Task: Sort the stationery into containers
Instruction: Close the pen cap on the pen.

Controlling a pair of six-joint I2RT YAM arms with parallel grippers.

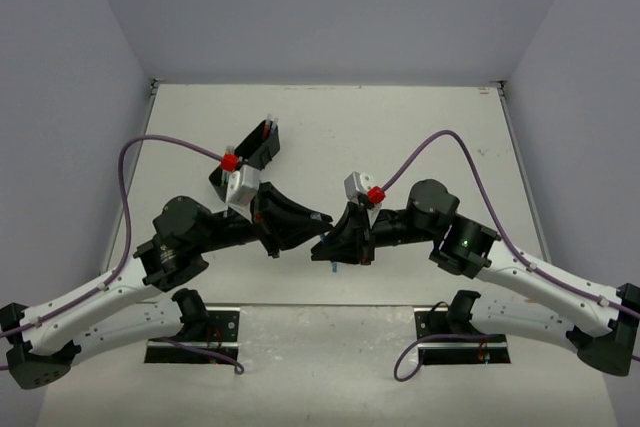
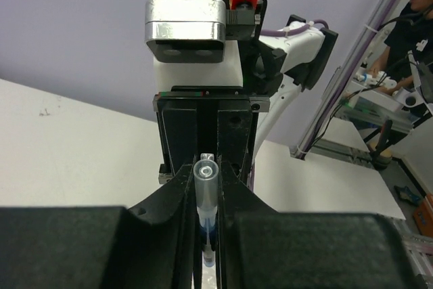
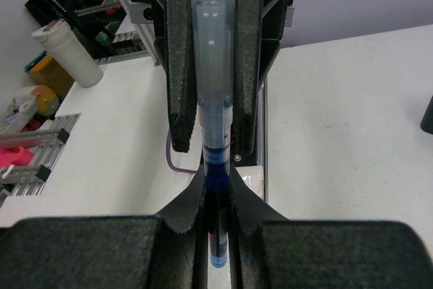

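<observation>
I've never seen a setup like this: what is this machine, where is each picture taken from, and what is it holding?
These are two white-and-black robot arms bolted to a white table, each ending in two-finger jaws. The wide picture looks down from above; the left arm is on its left, the right arm on its right. The two close-ups come from cameras on each wrist. On the table lies a long black plastic organiser tray. Both arms' jaws are closed on one blue pen with a translucent cap, held between them.
</observation>
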